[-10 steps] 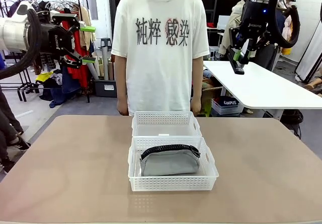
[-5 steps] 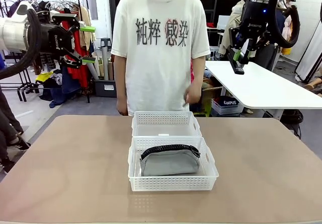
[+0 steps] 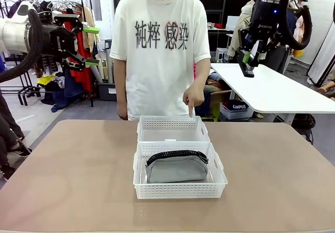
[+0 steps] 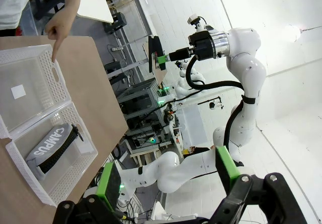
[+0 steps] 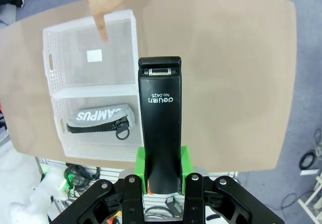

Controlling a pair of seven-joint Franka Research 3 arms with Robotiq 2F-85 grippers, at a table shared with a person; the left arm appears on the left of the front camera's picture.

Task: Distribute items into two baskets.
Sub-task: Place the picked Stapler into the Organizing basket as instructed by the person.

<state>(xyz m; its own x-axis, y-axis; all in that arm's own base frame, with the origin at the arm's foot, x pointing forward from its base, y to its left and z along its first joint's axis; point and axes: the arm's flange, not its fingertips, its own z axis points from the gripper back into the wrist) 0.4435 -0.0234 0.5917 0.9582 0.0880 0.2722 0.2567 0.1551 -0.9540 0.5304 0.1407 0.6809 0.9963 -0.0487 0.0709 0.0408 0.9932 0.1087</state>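
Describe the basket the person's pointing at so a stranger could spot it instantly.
On the tan table, two white lattice baskets sit end to end in the middle. It is the far basket, on the person's side, with the person's hand pointing a finger down at its corner. Unlike the near basket, which holds a grey pouch, it has nothing in it.

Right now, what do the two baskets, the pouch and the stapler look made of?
Near basket and far basket: probably white plastic, moulded lattice walls. Pouch: soft matte grey fabric, it sags and creases. Stapler: smooth black casing, plastic or painted metal, unclear.
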